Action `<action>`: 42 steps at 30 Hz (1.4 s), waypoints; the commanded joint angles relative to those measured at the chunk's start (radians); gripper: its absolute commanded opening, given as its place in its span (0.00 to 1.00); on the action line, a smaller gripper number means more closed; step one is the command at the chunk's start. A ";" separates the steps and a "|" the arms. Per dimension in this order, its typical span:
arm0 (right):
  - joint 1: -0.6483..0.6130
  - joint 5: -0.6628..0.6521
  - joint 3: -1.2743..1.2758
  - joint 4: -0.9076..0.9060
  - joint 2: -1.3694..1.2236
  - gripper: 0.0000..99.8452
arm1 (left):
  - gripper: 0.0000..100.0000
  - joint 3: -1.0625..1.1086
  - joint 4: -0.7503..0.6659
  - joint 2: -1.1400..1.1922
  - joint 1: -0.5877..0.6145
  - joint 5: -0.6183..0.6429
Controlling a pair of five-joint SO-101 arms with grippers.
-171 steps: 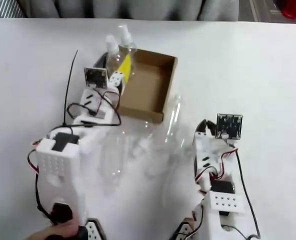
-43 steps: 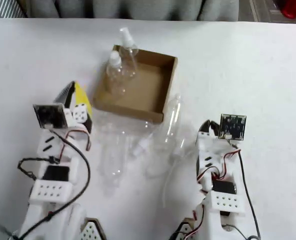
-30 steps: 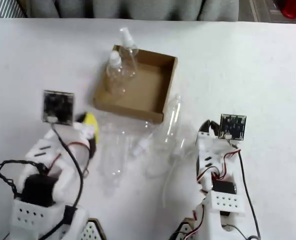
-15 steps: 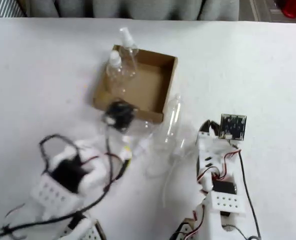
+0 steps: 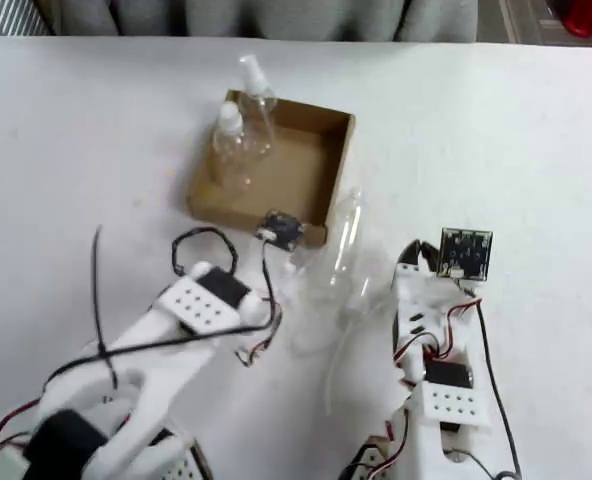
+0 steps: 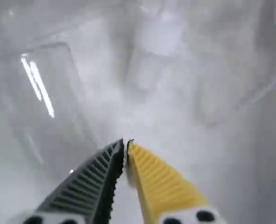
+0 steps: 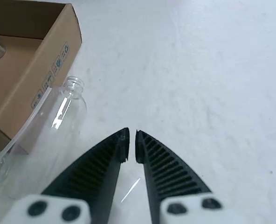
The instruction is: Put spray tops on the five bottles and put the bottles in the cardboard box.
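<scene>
Lying bottles (image 5: pixel 343 243) crowd the table (image 5: pixel 496 140) beside the cardboard box (image 5: pixel 341 170).

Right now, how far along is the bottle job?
Done: two topped bottles in the cardboard box. In hand: nothing; left gripper is shut, empty, over the loose bottles; right gripper shut, empty. Left: the uncapped bottle beside the box and the other loose ones.

We find the cardboard box (image 7: pixel 35 70) within the edges of the high view; the left arm (image 5: pixel 198 305) overlaps the lying bottles (image 5: pixel 344 245).
</scene>
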State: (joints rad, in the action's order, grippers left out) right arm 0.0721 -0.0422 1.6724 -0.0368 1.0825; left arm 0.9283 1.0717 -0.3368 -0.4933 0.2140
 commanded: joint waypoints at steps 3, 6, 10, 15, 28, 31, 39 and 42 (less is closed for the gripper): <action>0.010 0.000 0.009 0.022 0.008 0.02 | 0.02 -0.037 -0.011 0.051 0.090 -0.048; 0.012 0.000 0.009 0.022 0.008 0.02 | 0.02 -0.037 0.017 0.051 0.168 -0.052; 0.012 0.000 0.009 0.022 0.008 0.02 | 0.02 -0.037 0.077 0.050 0.272 -0.080; 0.012 0.000 0.009 0.024 0.008 0.02 | 0.02 -0.037 0.126 0.050 0.381 -0.163; 0.012 0.000 0.009 0.022 0.010 0.02 | 0.02 -0.046 -0.003 0.050 0.731 -0.167; 0.012 0.000 0.009 0.022 0.010 0.02 | 0.02 -0.044 -0.089 0.048 0.792 -0.160; 0.012 0.000 0.009 0.022 0.010 0.02 | 0.02 -0.046 -0.155 0.047 0.869 -0.158; 0.012 0.000 0.009 0.024 0.010 0.02 | 0.02 -0.071 -0.153 0.047 0.869 -0.158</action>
State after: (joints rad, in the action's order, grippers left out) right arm 0.0721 -0.0422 1.6724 -0.0368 1.0825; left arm 0.9237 0.9429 -0.2846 0.3598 0.0545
